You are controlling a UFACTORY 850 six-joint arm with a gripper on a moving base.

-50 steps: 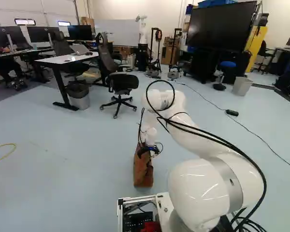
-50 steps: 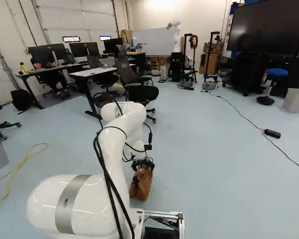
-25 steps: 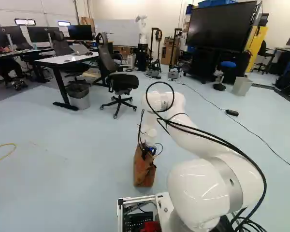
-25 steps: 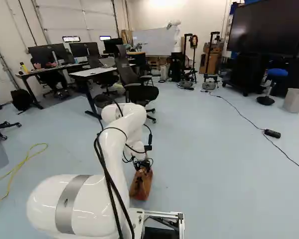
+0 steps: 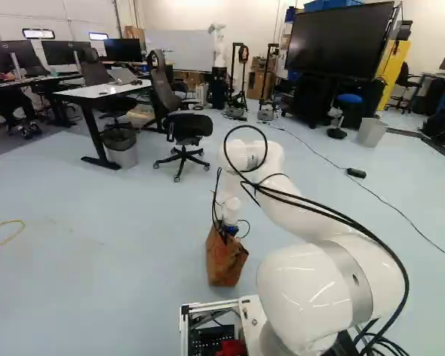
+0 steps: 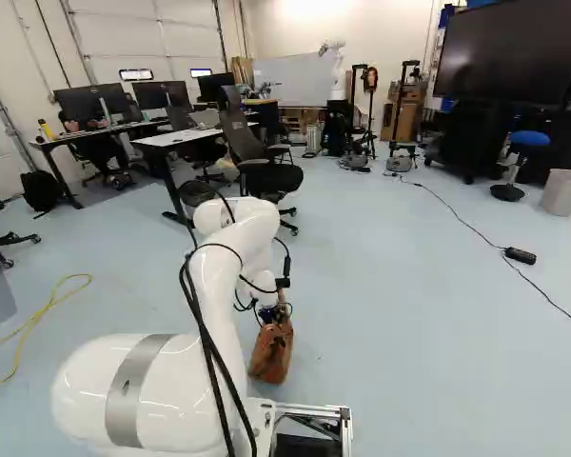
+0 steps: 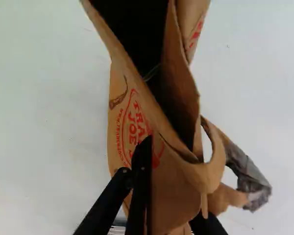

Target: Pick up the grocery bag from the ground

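Observation:
My gripper [image 5: 229, 231] points down at the top of the brown paper grocery bag [image 5: 224, 261], which stands on the floor ahead of the base. In the wrist view the gripper [image 7: 156, 169] is shut on the bag's side near its rim. One black finger lies along the printed face [image 7: 132, 122]; paper hides most of the other. The bag's mouth gapes ahead of the fingers, and a torn, looped strip [image 7: 247, 178] hangs beside them.
An office chair [image 5: 188, 130], a white-topped desk [image 5: 107, 90] and a waste bin [image 5: 122, 148] stand beyond the bag. A yellow cable [image 6: 40, 316] and a black cable with its box [image 6: 520, 255] lie on the floor. Another robot [image 6: 335, 71] is at the back.
The gripper has closed on the bag's upper part. The bag's top has been drawn in, and its body has turned and looks wider in the left base view. The base has not moved.

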